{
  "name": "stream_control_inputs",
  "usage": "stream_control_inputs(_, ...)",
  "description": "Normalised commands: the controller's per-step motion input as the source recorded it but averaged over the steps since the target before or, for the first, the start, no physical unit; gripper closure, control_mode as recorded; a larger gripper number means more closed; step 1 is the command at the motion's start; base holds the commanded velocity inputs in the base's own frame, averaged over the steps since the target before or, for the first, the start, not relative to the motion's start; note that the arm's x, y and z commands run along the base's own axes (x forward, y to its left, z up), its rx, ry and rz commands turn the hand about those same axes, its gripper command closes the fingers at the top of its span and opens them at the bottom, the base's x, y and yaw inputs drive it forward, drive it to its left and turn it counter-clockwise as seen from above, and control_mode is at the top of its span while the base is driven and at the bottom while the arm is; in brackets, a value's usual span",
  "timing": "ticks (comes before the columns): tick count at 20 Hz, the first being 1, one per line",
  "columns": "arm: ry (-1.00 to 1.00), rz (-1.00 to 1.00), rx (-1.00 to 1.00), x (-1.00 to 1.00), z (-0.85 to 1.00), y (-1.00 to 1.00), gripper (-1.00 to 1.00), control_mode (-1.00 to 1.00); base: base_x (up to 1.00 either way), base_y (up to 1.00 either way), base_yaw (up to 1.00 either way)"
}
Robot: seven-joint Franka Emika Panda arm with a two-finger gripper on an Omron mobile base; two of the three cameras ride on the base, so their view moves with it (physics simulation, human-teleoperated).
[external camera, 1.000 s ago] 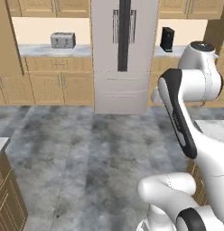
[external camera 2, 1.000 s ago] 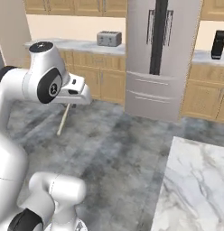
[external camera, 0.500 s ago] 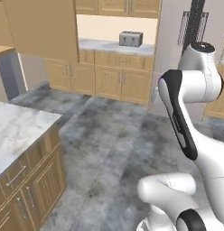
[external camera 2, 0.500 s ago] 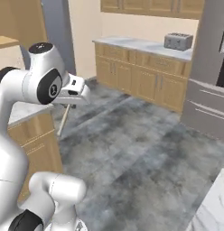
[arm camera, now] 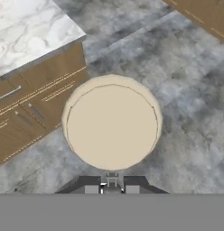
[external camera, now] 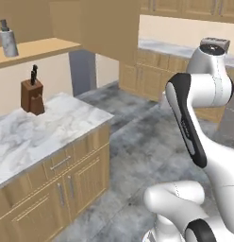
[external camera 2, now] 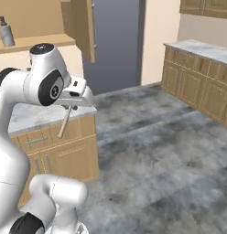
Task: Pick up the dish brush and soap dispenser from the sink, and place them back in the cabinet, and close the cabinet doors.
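Observation:
My gripper (external camera 2: pixel 69 108) is shut on the dish brush (external camera 2: pixel 64 123), whose thin pale handle hangs down and to the left from the fingers. Looking along the gripper (arm camera: pixel 112 188) in the hand view, the brush's round cream head (arm camera: pixel 111 124) hangs over the grey floor beside a drawer unit. The marbled soap dispenser (external camera: pixel 6 40) with its dark pump stands on the cabinet shelf (external camera: pixel 43 47) at the upper left, also seen as the soap dispenser (external camera 2: pixel 4 33) in the right base view. A cabinet door (external camera 2: pixel 83 27) stands swung open. The sink is out of view.
A brown knife block (external camera: pixel 33 94) stands on the marble counter (external camera: pixel 38 132) below the shelf, over tan drawer units (external camera: pixel 67 184). A second run of low tan cabinets (external camera 2: pixel 197 68) lines the far wall. Grey floor (external camera 2: pixel 156 151) lies between them.
The whole picture has swung as the base turned: the fridge and toaster wall slid out, and the marble counter and open cabinet came in. The gripper stays shut on the brush.

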Motion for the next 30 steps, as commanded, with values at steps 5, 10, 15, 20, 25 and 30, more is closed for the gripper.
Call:
stream_control_inputs(5, 0.0, 0.0, 0.0, 0.0, 0.0, 0.0, 1.0, 1.0, 0.5, 0.0, 0.58)
stream_control_inputs(10, 0.0, 0.0, 0.0, 0.0, 0.0, 0.0, 1.0, 1.0, 0.43, 0.03, 0.51)
stream_control_inputs(15, 0.0, 0.0, 0.0, 0.0, 0.0, 0.0, 1.0, 1.0, 0.48, 0.0, 0.45)
stream_control_inputs(20, 0.0, 0.0, 0.0, 0.0, 0.0, 0.0, 1.0, 1.0, 0.54, 0.0, 0.34)
stream_control_inputs(25, 0.0, 0.0, 0.0, 0.0, 0.0, 0.0, 1.0, 1.0, 0.51, -0.02, 0.09)
stream_control_inputs(30, 0.0, 0.0, 0.0, 0.0, 0.0, 0.0, 1.0, 1.0, 0.48, -0.11, 0.0)
